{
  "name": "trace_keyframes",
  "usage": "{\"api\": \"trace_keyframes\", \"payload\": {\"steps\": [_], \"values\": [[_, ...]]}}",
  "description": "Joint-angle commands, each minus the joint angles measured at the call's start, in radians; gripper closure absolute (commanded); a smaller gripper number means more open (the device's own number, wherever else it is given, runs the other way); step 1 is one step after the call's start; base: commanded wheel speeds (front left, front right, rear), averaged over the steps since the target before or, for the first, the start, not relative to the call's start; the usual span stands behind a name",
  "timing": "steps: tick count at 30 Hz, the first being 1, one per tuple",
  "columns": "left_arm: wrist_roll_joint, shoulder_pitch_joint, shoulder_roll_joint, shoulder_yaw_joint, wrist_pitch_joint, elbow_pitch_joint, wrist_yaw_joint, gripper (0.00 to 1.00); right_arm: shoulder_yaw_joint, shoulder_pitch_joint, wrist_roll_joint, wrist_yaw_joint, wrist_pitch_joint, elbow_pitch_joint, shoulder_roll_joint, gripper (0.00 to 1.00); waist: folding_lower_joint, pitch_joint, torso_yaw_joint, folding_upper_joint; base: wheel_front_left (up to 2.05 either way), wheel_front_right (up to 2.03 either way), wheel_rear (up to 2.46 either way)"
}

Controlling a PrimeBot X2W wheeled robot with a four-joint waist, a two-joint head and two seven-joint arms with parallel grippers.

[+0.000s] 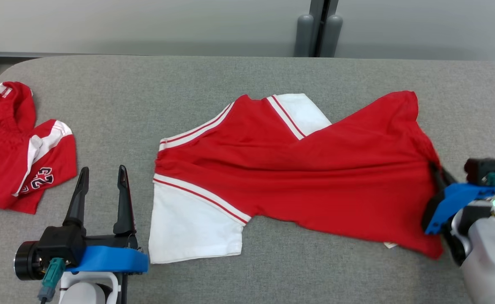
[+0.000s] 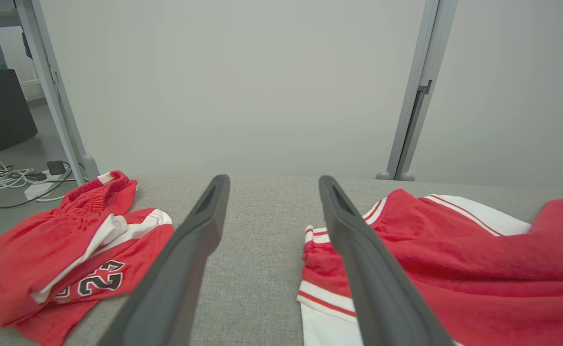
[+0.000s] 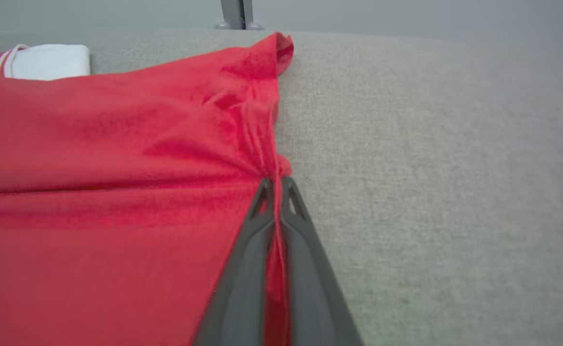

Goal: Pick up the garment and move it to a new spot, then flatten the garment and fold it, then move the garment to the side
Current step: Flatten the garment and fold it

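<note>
On the left of the grey fabric counter (image 1: 146, 84) lies a crumpled red and white garment printed 23 (image 1: 15, 156). Just right of it, the left hand (image 1: 103, 169) has its fingers spread wide and holds nothing. The red shirt with white striped sleeves (image 1: 306, 181) lies spread across the middle, with the right hand (image 3: 275, 182) pinched tight on its right edge.

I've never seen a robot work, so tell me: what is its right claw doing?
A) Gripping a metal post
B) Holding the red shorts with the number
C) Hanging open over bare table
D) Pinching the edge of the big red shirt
D: the right gripper has its two fingers pressed together on a bunched edge of the red shirt.
</note>
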Motion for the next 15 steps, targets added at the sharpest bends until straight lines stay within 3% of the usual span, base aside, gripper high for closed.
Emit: {"api": "trace_keyframes", "payload": {"steps": [1, 6, 7, 8, 9, 15], "values": [[-0.005, -0.019, -0.002, -0.003, -0.005, 0.002, 0.001, 0.0, -0.004, -0.032, 0.005, 0.0, -0.007, 0.01, -0.017, 1.0, -0.0001, 0.002, 0.003, -0.0001, 0.0, 0.0, 0.0], [-0.014, -0.02, -0.002, -0.016, -0.005, 0.007, 0.004, 0.0, -0.023, -0.098, 0.013, 0.0, -0.016, 0.073, -0.052, 1.0, -0.0001, 0.006, 0.019, -0.0001, 0.0, 0.0, 0.0], [-0.016, -0.02, -0.002, -0.018, -0.005, 0.007, 0.004, 0.0, -0.023, -0.104, 0.017, 0.0, -0.013, 0.089, -0.053, 0.72, -0.0001, 0.005, 0.022, -0.0001, 0.0, 0.0, 0.0], [-0.017, -0.021, -0.002, -0.019, -0.005, 0.009, 0.005, 0.0, -0.025, -0.112, 0.025, 0.0, -0.016, 0.102, -0.05, 0.19, -0.0001, 0.005, 0.024, -0.0001, 0.0, 0.0, 0.0], [-0.019, -0.021, -0.002, -0.019, -0.005, 0.009, 0.006, 0.0, -0.025, -0.117, 0.028, 0.0, -0.021, 0.113, -0.048, 0.0, -0.0001, 0.004, 0.025, -0.0001, 0.0, 0.0, 0.0], [-0.02, 0.0, -0.002, -0.011, -0.005, 0.013, 0.012, 0.0, -0.026, -0.076, 0.05, 0.0, -0.078, 0.115, -0.027, 0.0, -0.0001, -0.023, 0.009, -0.0001, 0.0, 0.0, 0.0]]}}
